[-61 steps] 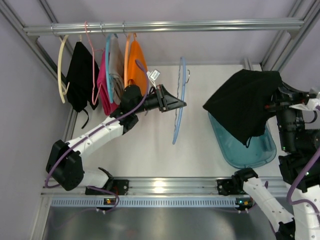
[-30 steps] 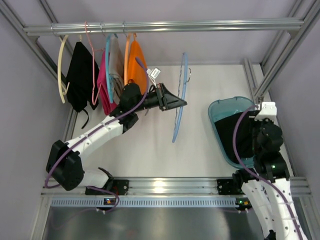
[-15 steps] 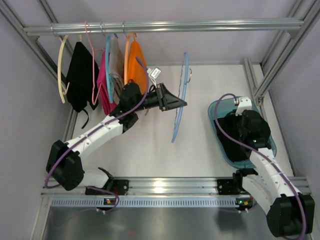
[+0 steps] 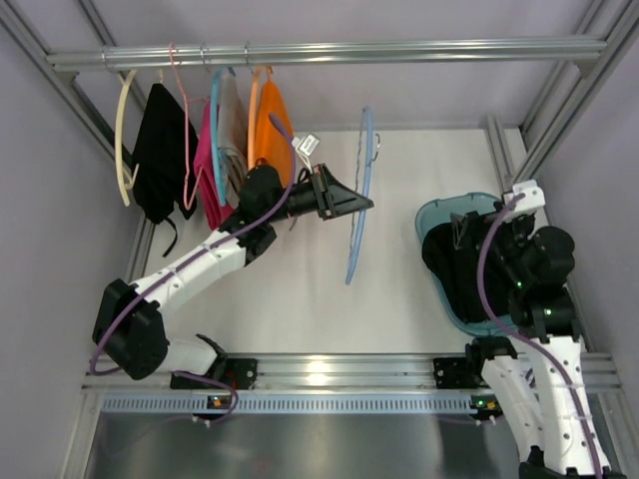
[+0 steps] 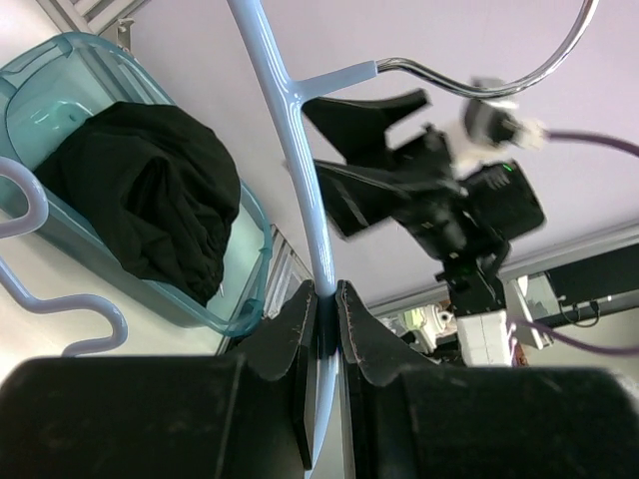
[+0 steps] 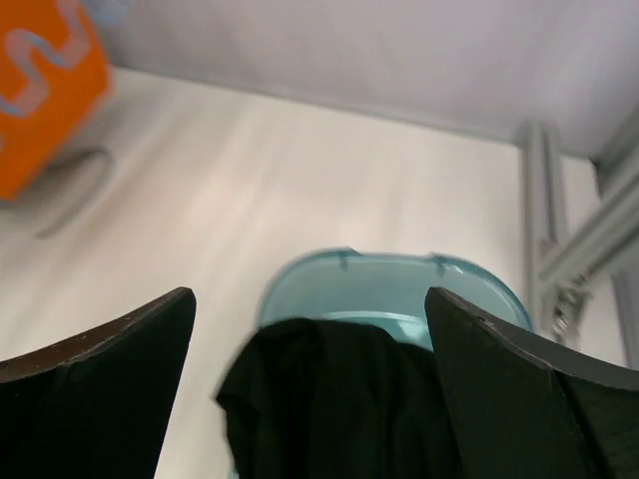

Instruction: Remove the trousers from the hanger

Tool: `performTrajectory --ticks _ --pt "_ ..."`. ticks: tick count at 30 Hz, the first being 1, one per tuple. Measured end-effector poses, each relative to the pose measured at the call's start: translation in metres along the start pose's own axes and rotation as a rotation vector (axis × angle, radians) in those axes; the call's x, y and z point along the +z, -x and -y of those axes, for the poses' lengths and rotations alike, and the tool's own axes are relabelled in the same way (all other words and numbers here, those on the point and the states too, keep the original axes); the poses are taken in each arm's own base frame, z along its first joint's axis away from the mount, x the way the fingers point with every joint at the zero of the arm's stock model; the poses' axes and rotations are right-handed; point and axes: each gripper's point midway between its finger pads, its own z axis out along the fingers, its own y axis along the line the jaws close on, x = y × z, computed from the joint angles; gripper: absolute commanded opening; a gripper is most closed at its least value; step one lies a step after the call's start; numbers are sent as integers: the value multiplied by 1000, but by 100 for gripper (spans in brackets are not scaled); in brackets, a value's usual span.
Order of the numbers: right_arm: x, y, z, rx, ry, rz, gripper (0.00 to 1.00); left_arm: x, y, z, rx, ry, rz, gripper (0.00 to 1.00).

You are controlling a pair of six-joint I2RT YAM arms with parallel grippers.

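The right arm point(image 4: 539, 264) covers part of the black trousers point(image 4: 445, 257) and bin point(image 4: 446, 209).

Lowered the black trousers point(image 4: 444, 261) from mid-air into the teal tub point(image 4: 439, 208), released them, and pulled the right gripper point(image 6: 308, 297) up and back, fingers spread wide above the heap.

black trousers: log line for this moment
black trousers in teal tub | right gripper open over it | left gripper shut on blue hanger
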Motion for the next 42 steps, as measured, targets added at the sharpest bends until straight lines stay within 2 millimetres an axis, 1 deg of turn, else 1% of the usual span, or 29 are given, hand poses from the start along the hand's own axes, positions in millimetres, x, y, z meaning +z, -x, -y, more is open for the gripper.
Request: performTrajectory --ticks 3,5,8,11,14,17,22,24,26,28,31,35,40,42 --pt "-17 34 -31 59 154 111 99 1 3 0 -20 5 14 0" --pt "-20 45 -48 114 242 126 100 1 5 1 -34 5 26 0" --pt "-15 48 -67 207 352 86 99 2 8 2 -48 5 42 0" --pt "-5 45 -79 270 416 32 99 5 15 5 -55 3 59 0" --pt "5 38 -84 299 443 -15 99 14 31 13 -61 -8 91 0" --pt "11 33 -84 318 445 -45 99 22 50 28 -61 -32 119 0" --pt "10 47 -83 319 447 -20 99 33 84 60 -36 -85 183 0" --pt "10 51 -83 318 447 -9 99 36 95 71 -29 -99 205 0" --pt "9 52 -83 321 447 -7 99 40 103 76 -40 -95 215 0" --pt "9 54 -84 329 450 -2 99 44 107 74 -56 -79 219 0" --pt "7 61 -89 353 479 16 99 50 112 66 -72 -52 229 0" --pt "5 83 -100 406 548 68 99 54 114 53 -87 -19 242 0" --pt "14 110 -124 484 657 89 99 55 114 49 -75 -7 240 0" --pt "19 119 -137 505 705 86 95 55 112 48 -67 -4 237 0"
